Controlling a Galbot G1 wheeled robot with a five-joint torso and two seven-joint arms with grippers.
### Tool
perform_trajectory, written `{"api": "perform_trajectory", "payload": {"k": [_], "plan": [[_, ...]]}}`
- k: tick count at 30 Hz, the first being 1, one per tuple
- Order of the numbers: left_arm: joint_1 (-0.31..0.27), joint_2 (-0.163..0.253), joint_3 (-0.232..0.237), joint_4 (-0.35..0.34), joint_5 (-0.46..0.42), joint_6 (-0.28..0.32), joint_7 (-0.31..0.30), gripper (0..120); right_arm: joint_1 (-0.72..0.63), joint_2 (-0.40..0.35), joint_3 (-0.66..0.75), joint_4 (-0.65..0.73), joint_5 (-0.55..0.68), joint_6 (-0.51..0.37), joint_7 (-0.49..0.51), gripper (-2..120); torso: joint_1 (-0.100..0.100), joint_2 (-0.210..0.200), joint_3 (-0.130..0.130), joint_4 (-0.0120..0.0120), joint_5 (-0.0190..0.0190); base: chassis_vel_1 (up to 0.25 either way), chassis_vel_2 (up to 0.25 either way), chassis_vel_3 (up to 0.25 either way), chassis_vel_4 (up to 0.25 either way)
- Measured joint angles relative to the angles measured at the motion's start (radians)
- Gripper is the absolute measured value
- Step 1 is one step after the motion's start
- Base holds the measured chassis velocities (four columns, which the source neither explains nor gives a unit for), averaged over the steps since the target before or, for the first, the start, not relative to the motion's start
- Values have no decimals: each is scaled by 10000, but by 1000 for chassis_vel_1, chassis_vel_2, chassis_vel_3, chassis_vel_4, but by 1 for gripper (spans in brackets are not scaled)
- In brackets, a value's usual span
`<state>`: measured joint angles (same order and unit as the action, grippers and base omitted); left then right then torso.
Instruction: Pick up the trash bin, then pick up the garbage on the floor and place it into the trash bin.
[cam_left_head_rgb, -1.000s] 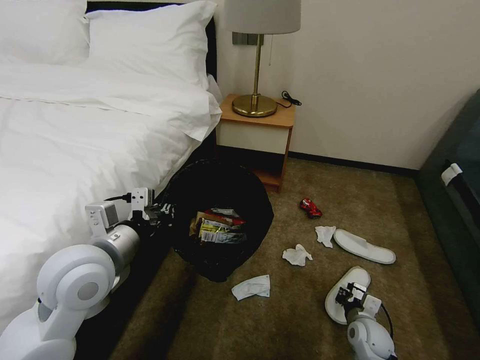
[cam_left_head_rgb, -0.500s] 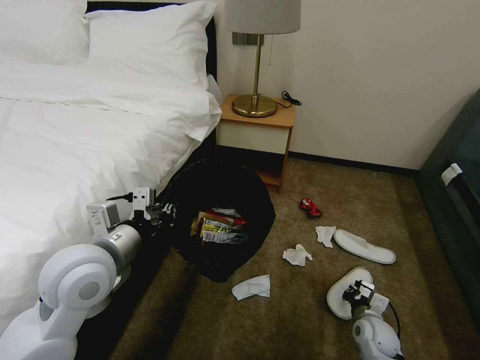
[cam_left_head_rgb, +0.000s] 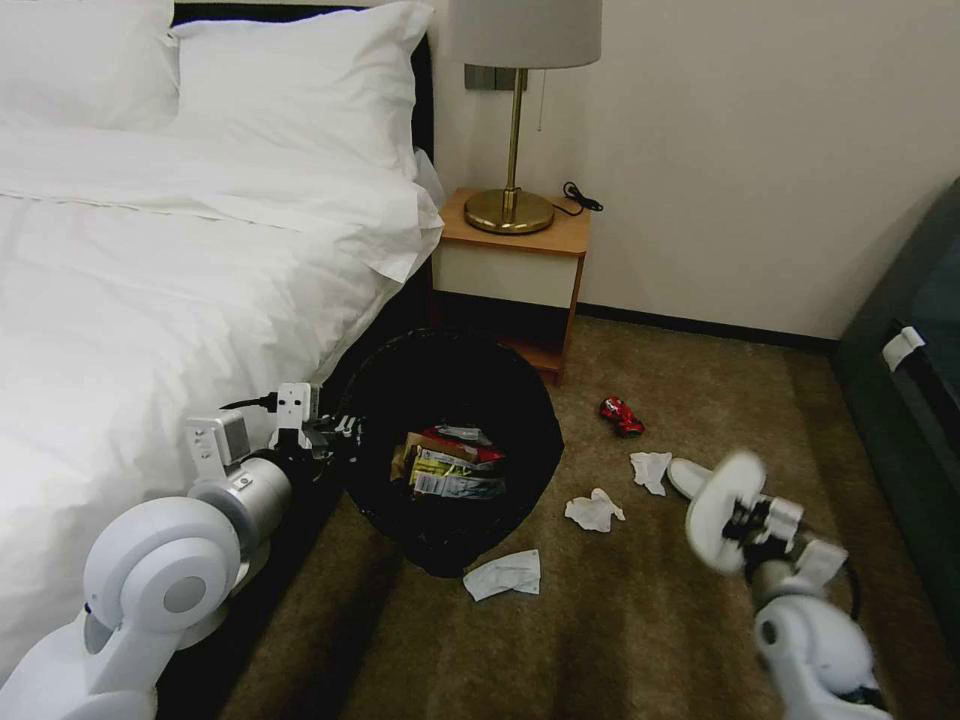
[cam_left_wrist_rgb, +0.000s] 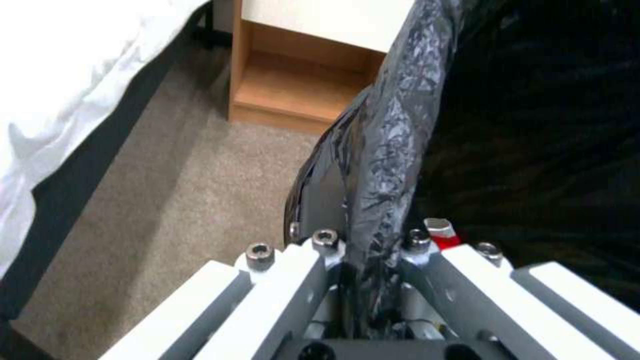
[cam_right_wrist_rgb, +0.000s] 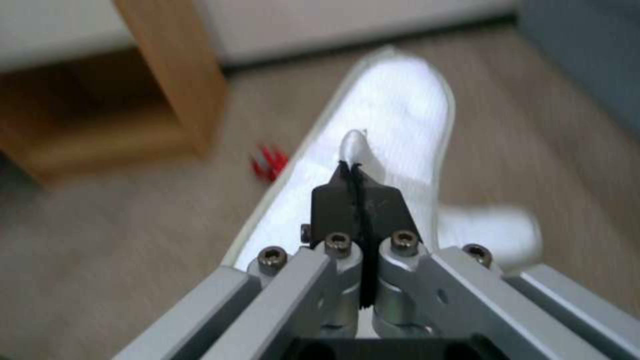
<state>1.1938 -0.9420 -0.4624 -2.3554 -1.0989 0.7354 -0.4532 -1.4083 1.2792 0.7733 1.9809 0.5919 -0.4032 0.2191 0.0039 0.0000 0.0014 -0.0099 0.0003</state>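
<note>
Trash bin (cam_left_head_rgb: 450, 440) beside the bed (cam_left_head_rgb: 150, 280), rim pinched in the clamped left end effector (cam_left_head_rgb: 335, 432), wrappers inside. One white slipper (cam_left_head_rgb: 718, 510) off the carpet (cam_left_head_rgb: 600, 620), gripped by the closed right end effector (cam_left_head_rgb: 748, 520); second slipper (cam_right_wrist_rgb: 493, 232) below it.

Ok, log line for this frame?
left gripper: shut on trash bin rim | right gripper: shut on slipper, lifted off floor

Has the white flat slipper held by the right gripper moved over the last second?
Yes. The white flat slipper, pinched in the right gripper, has left the tan carpet and now overlaps the other white slipper on the floor.
</note>
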Motion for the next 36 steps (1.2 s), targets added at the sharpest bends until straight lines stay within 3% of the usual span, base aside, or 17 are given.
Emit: {"api": "perform_trajectory", "payload": {"k": [5,7,9,10,12,18,28,36], "plan": [[175,74,283,-1,347,0,133,1,-130,-805,549,2008,1076,-460,-332,0,0,0,0,1,-2,0,0,0,0],[189,76,349,-1,395,0,145,1,-133,-1068,627,2267,1344,-499,-397,0,0,0,0,0,-3,0,0,0,0],[192,73,492,12,444,0,161,1,-52,-1964,877,2879,2201,-640,-584,0,0,0,0,0,-2,0,0,0,0],[192,73,492,12,444,0,161,1,-52,-1964,877,2879,2201,-640,-584,0,0,0,0,0,-2,0,0,0,0],[173,73,663,66,435,0,166,1,150,-2734,1121,3306,3089,-762,-779,0,0,0,0,1,-2,0,0,0,0],[75,200,998,300,223,0,225,1,925,-3834,1305,3944,4767,-894,-1297,0,0,1,0,1,-3,0,0,0,0],[-485,331,1684,600,69,0,257,1,2300,-4215,31,4238,5629,-861,-2288,0,0,0,1,1,-3,0,0,0,0],[-723,286,1667,638,14,0,331,1,3371,-4390,-1462,3805,5633,-744,-3264,0,1,0,1,1,-2,0,0,0,0]]}}
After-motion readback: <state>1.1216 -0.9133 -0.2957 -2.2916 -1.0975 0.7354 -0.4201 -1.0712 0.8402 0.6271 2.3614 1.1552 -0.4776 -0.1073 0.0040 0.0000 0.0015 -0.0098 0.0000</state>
